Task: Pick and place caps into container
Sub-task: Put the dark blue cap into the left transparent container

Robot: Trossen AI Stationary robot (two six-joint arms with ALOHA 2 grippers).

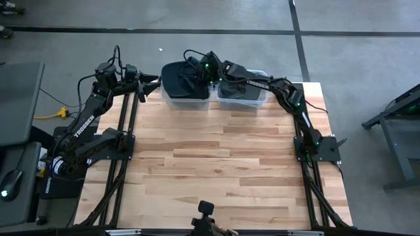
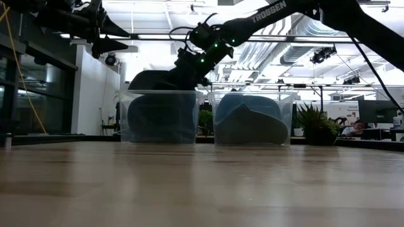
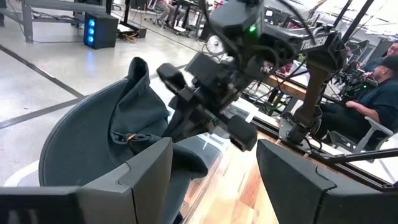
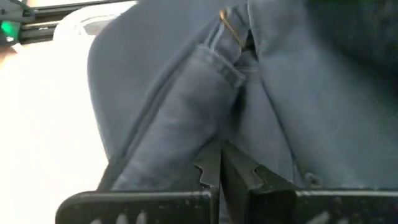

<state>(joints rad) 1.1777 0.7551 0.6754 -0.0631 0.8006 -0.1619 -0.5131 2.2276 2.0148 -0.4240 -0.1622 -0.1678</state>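
Observation:
A dark slate-blue cap (image 1: 177, 77) (image 3: 93, 137) lies on top of the left clear bin (image 1: 186, 100) (image 2: 158, 120), bulging above its rim; the bin looks filled with dark fabric. My right gripper (image 1: 197, 77) (image 2: 184, 74) (image 4: 221, 167) reaches over from the right and is shut on this cap. A lighter blue-grey cap (image 1: 239, 90) (image 2: 249, 120) lies inside the right bin (image 2: 284, 120). My left gripper (image 1: 155, 85) (image 2: 126, 36) (image 3: 211, 186) hovers open just left of the left bin, raised above the table and touching nothing. My right gripper pinches a fold of the cap's crown fabric (image 4: 217, 140) between its two shut fingertips (image 4: 208, 171), near the back strap with its brass buckle (image 4: 231, 31). It comes slanting down from the right and above. The cap rests on the left bin's filling, bunched up beside the fingers.
The two bins stand side by side at the table's far edge. The wooden table (image 1: 223, 170) spreads toward the near edge between the arm bases. A camera mount (image 1: 206, 213) sits at the near edge. A seated person (image 3: 379, 93) shows beyond the table.

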